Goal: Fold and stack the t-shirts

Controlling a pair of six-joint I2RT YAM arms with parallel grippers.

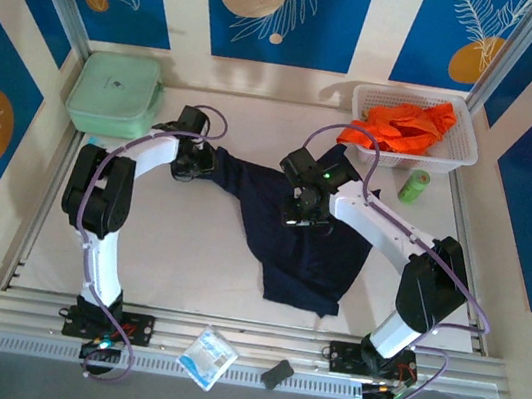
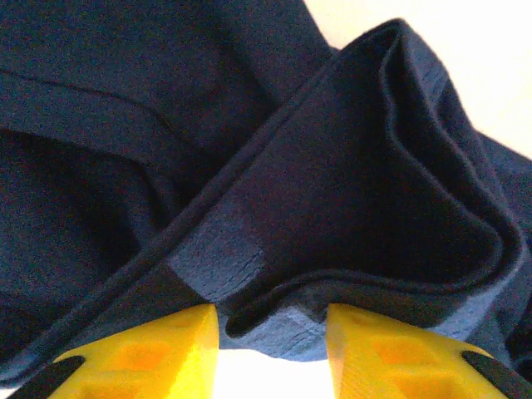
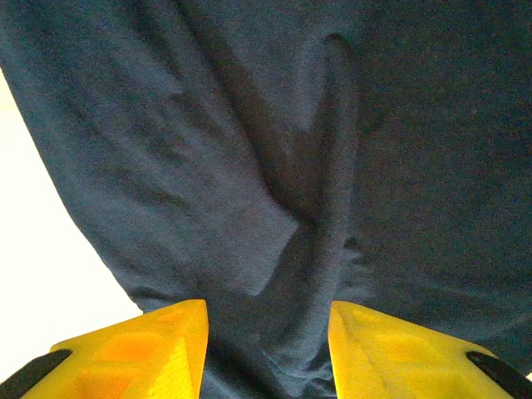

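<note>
Navy t-shirt [image 1: 307, 257] lay crumpled and unfolded mid-tabletop [image 1: 186, 258], while the orange t-shirt [image 1: 404, 128] sat bunched in the white basket [image 1: 460, 154]. The left end effector [image 2: 273, 357] sat half-apart around a doubled hem and the right end effector [image 3: 268, 357] half-apart over wrinkled navy cloth. Couldn't tell if either actually gripped.

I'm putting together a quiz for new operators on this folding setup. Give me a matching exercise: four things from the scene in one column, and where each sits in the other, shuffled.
Things:
1. navy t-shirt
2. orange t-shirt
3. pale green lidded box
4. small green cylinder

Places:
A. in the white basket, far right
B. far left corner of the table
C. standing just in front of the basket
D. crumpled at mid-table

Pairs: 1-D, 2-A, 3-B, 4-C
</note>
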